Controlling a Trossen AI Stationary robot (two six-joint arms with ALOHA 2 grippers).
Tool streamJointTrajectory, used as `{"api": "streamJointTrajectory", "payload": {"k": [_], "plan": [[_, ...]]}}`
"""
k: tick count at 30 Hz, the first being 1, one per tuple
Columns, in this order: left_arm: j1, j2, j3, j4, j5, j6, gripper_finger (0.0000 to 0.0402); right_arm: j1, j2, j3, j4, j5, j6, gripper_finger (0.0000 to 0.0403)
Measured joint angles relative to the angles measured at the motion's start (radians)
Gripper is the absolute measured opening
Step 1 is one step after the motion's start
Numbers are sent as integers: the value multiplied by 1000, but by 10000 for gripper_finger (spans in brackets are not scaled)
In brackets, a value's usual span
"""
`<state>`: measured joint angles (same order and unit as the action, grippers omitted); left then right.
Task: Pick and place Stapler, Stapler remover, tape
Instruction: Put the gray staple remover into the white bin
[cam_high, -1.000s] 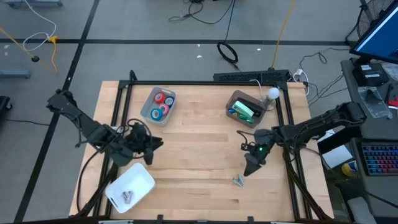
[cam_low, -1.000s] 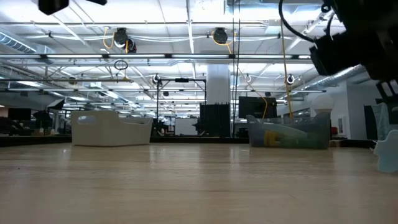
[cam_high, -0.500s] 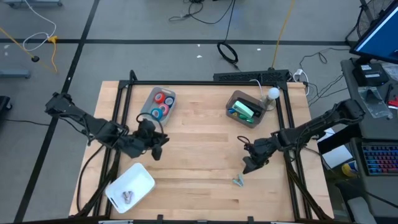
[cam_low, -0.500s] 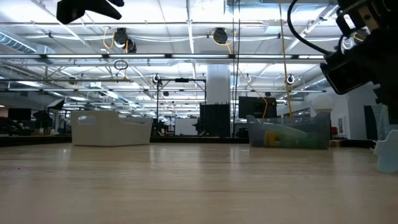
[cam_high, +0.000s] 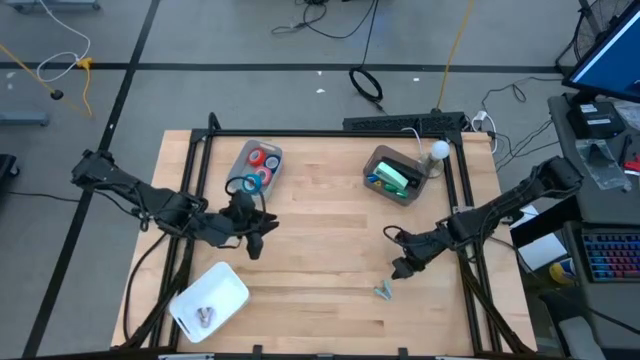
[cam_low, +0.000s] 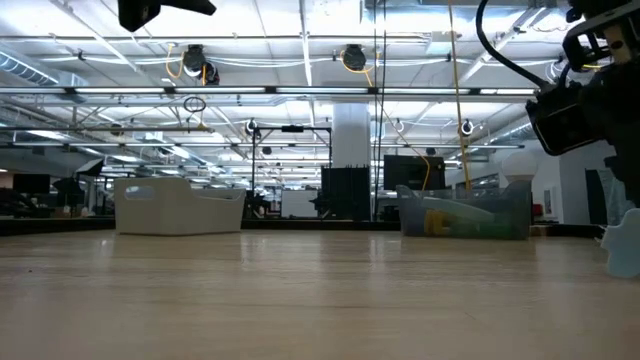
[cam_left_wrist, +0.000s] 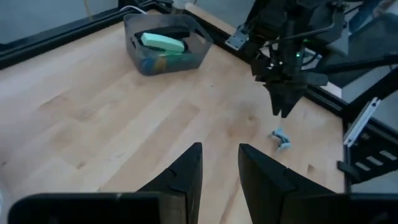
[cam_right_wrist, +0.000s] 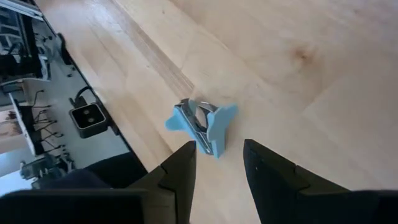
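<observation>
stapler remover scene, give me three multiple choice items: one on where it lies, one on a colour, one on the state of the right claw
1. Where does the stapler remover lie?
A. in the white bin
B. on the bare table
C. in the grey bin with the stapler

2. What colour are the stapler remover's handles?
A. blue
B. red
C. yellow

3. What is the state of the right claw?
A. shut on the remover
B. holding a tape roll
C. open and empty, above the remover

Answers:
1. B: the stapler remover rests on the wood of the table, apart from the white bin and the grey bin with the green stapler.
2. A: the right wrist view shows blue handles around metal jaws.
3. C: the right claw has a gap between its fingers with nothing in it, and the remover lies just ahead on the table.
</observation>
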<state>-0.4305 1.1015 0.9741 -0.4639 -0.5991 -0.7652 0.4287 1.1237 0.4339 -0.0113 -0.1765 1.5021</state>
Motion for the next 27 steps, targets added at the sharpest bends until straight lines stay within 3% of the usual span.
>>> {"api": "streamJointTrajectory", "payload": {"k": [8,18,27], "plan": [[27,104,-1,77,1,52,104,18,115,0,112,23,-29,125],[71,211,-2,141,95,64,104,25,220,0,185,-6,-57,123],[85,216,-2,188,112,67,104,25,244,1,228,22,-98,70]]}}
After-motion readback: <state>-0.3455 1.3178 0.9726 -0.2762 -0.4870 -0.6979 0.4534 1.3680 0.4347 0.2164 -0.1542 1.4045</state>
